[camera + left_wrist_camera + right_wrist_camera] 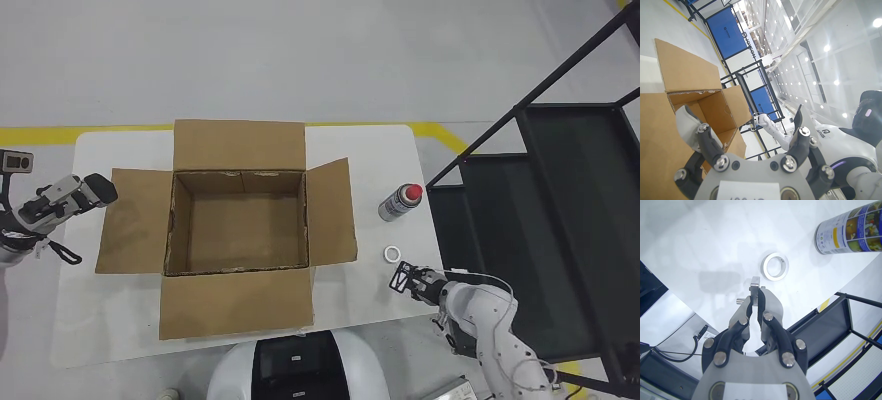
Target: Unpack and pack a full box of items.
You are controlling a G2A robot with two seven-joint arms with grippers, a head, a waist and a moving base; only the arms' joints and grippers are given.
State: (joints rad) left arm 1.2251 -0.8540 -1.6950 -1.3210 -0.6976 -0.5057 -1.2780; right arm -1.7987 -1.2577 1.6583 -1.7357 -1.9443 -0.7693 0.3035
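- At bench (370, 150) centre, box (238, 215) is sitting w/ all four flaps folded out flat; its bare cardboard floor is showing.
- L gripper (95, 190) is hanging at the bench's left edge, just beside the box's left flap but not touching it, and is pointing toward the box.
- L wrist view: L gripper's fingers (685, 117) are standing wide apart, gripping nothing. The box's open mouth is lying beyond them.
- R gripper (402, 279) is hovering over the bench's near-right corner, well apart from the box.
- R wrist view: its fingers (762, 303) are clamping a small metal block (755, 285) by its two sides. The block's top is sticking out past the fingertips, and a short pin (739, 301) is poking out sideways.
- Ring (775, 266) is lying flat on the bench near the block, w/ a gap between them. In the top view it is sitting between the R gripper and the can.
- Can (400, 201), red-capped and looking upright, is standing to the right of the box's right flap, apart from both flap and ring.
- Dark metal steps (540, 200) are standing next to the bench's right edge.
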